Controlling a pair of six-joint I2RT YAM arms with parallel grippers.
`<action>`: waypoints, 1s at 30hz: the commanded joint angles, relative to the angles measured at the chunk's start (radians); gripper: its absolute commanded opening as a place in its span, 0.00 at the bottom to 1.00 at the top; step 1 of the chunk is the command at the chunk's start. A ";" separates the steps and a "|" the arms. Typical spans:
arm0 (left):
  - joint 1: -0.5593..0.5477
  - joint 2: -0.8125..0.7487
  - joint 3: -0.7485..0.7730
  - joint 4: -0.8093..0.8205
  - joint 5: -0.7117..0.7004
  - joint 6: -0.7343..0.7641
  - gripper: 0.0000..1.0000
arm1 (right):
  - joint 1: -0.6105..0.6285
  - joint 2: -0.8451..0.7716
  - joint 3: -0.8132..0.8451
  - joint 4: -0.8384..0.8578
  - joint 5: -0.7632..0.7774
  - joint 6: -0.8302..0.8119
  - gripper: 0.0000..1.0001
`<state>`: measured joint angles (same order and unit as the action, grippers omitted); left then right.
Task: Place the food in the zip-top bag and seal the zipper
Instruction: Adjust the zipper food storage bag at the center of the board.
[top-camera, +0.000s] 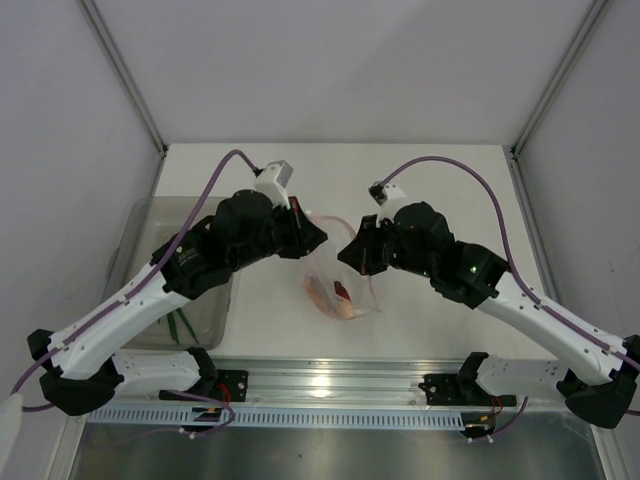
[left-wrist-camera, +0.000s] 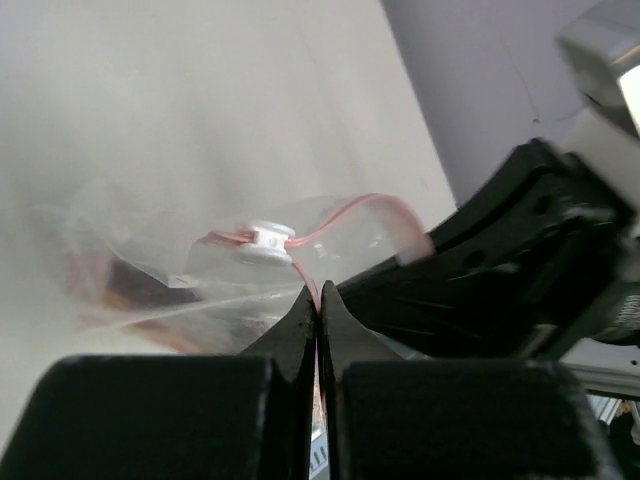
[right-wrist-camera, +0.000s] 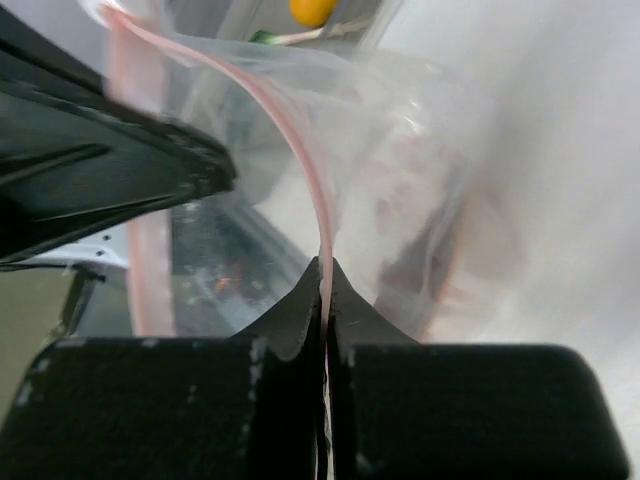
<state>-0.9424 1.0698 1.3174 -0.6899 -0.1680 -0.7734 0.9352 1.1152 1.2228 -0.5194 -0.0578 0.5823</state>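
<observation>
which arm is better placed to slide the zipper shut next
Left, probably: the left hand pinches the zipper right beside the white slider; the right hand clamps the zipper, but no slider shows near it.

Clear zip-top bag (top-camera: 345, 268) mid-table w/ pink zipper (right-wrist-camera: 312, 180) unsealed; red-orange food (top-camera: 339, 298) inside; green stems (top-camera: 181, 325) apart, left.

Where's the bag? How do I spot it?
Find the white table. In its middle, between the left arm and right arm, is the zip-top bag, pinched by both jaws. Unlike the grey bin, it's clear, crinkly, with a pink strip.
</observation>
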 joint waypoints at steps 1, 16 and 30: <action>-0.007 0.071 0.156 0.098 0.085 0.143 0.01 | -0.025 -0.029 0.023 -0.037 0.128 -0.110 0.00; 0.020 0.067 -0.039 0.184 0.191 0.080 0.01 | -0.045 -0.095 -0.069 -0.035 0.161 -0.196 0.00; 0.031 -0.063 -0.265 0.102 0.173 0.020 0.00 | 0.037 -0.025 -0.161 0.061 0.145 -0.122 0.00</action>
<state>-0.9176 1.0447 1.0080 -0.5728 0.0040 -0.7368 0.9615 1.0809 1.0267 -0.5163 0.0704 0.4442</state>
